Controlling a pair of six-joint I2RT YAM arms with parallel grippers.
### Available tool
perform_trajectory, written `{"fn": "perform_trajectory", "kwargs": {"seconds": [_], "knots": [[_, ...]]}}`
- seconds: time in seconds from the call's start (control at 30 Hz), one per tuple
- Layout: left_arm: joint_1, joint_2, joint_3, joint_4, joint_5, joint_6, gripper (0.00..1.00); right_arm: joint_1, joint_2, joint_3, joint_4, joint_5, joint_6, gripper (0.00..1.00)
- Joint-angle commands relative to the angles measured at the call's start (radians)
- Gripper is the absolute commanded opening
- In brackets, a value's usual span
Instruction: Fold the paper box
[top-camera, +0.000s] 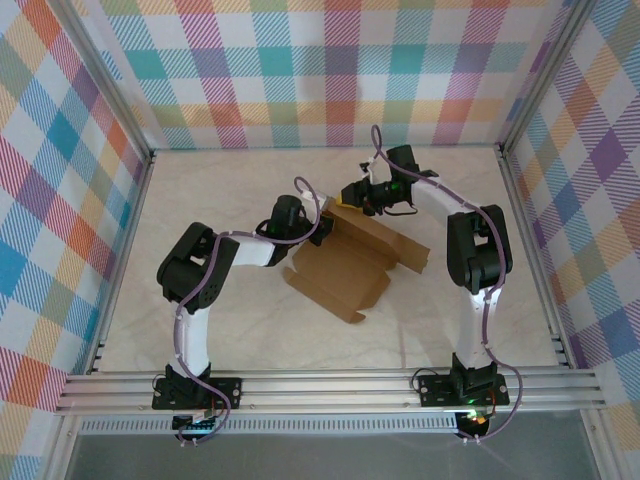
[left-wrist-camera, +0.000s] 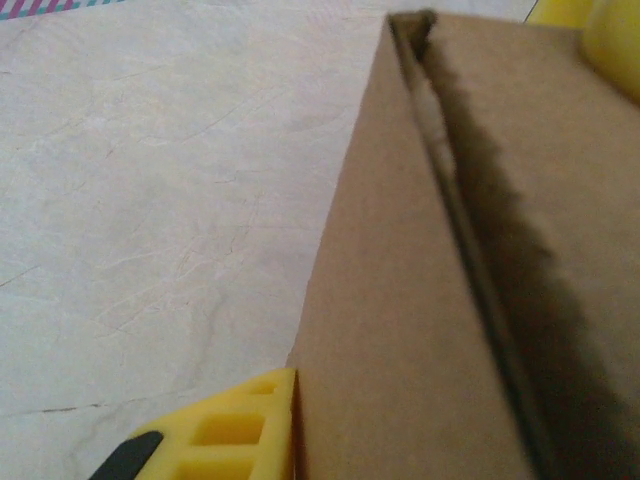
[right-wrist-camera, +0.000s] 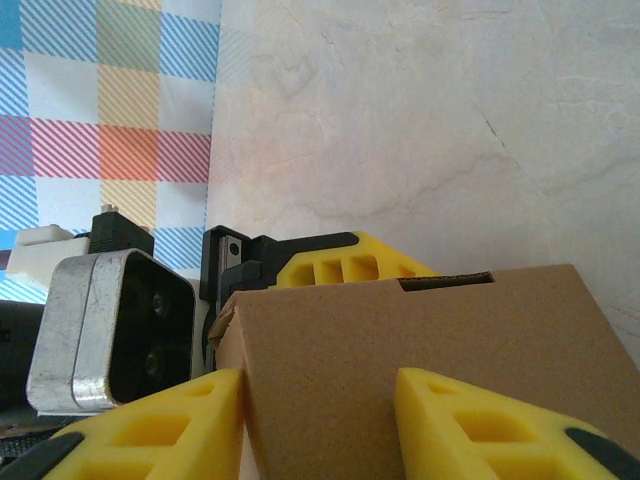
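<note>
Top external: paper box (top-camera: 340, 282) lies on the surface (top-camera: 200, 190), half formed. It has a flat brown panel with tabs on its near side and one long wall (top-camera: 385, 243) stood up along its far side. Both arms reach to the end of that wall nearer the left arm, one from each side of the box.

Handling, my read: thin cardboard, light, stiff across a panel but quick to bend at the creases. Unheld it would likely slide on the smooth surface, and a hard pinch could dent an edge. Best hold looks like the raised wall's top edge near a corner, or a flap close to its crease. One arm should pin the box while the other folds.

Left wrist: left fingers (left-wrist-camera: 230, 435) have one finger touching the wall's outer face low down. The other is hidden by cardboard, so can't tell if clamped or just touching. Wall looks doubled over, with a slot along its top.

Right wrist: right fingers (right-wrist-camera: 480, 420) are apart, both tips at the wall's face, nothing pinched that I can see. The left arm's wrist camera (right-wrist-camera: 110, 330) sits just beyond the wall.

In the way: both wrists crowd the same end of the box, so there's a collision risk. Purple cable (top-camera: 303, 190) loops just beside the box. Checked backdrop (top-camera: 300, 70) is well apart from the box.
</note>
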Motion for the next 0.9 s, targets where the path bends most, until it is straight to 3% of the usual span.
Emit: {"fn": "perform_trajectory", "kwargs": {"seconds": [0.0, 0.33, 0.57, 0.63, 0.87], "knots": [[0.006, 0.018, 0.046, 0.001, -0.006, -0.019, 0.12, 0.004, 0.038, -0.038, -0.023, 0.007, 0.012, 0.42], [0.006, 0.024, 0.079, -0.061, -0.081, -0.071, 0.01, 0.014, -0.011, -0.140, 0.147, -0.053, 0.140, 0.43], [0.006, 0.030, 0.079, -0.051, -0.091, -0.103, 0.00, 0.037, -0.032, -0.173, 0.201, -0.048, 0.188, 0.44], [0.006, 0.030, 0.064, -0.011, -0.076, -0.103, 0.18, 0.036, -0.028, -0.172, 0.205, -0.049, 0.191, 0.44], [0.006, 0.036, 0.064, 0.014, -0.067, -0.106, 0.21, 0.035, -0.010, -0.164, 0.206, -0.063, 0.191, 0.43]]}}
